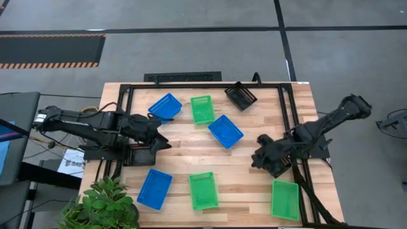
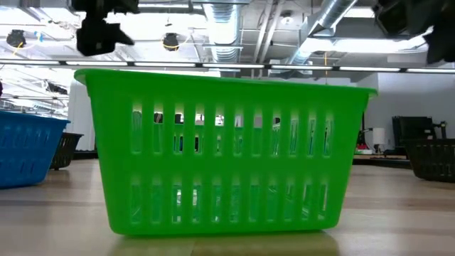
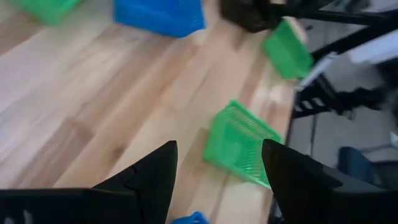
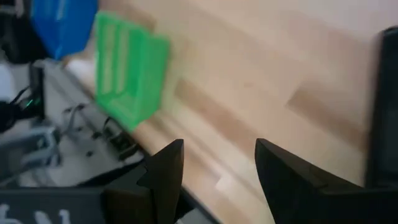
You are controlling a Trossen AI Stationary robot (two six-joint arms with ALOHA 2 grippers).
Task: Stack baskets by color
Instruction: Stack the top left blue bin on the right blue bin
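Lying scattered and unstacked across a pale wood-plank table (image 1: 251, 191), shallow rectangular plastic baskets with slotted, mesh-like walls show in three colours in the high view. Three are bright blue: one at the far left (image 1: 165, 106), one near the middle (image 1: 225, 131), one at the near left (image 1: 154, 188). Three are bright green: one at the far middle (image 1: 202, 109), one at the near middle (image 1: 203, 190), one at the near right corner (image 1: 285, 199). Three are black: one tilted at the far edge, one by the left gripper, one under the right gripper, inside a black metal frame (image 1: 286, 102) that borders the tabletop. Each basket stands apart from the others, open side up.

The low view is filled by a green basket (image 2: 224, 153), its wall cut by two rows of upright slots under a thick smooth rim.

The left gripper (image 1: 163, 141) hovers over the table's left side, between the two blue baskets there, fingers spread and holding nothing; its wrist view shows dark fingers (image 3: 152, 177) parted with a green basket in view between them. The right gripper (image 1: 259, 152) hangs right of centre, near the middle blue basket, fingers likewise apart and empty, with bare planks between them in its wrist view.

A leafy green plant (image 1: 102, 205) stands at the near left corner. A white sheet (image 1: 71, 163) beside the left arm carries print too small to read
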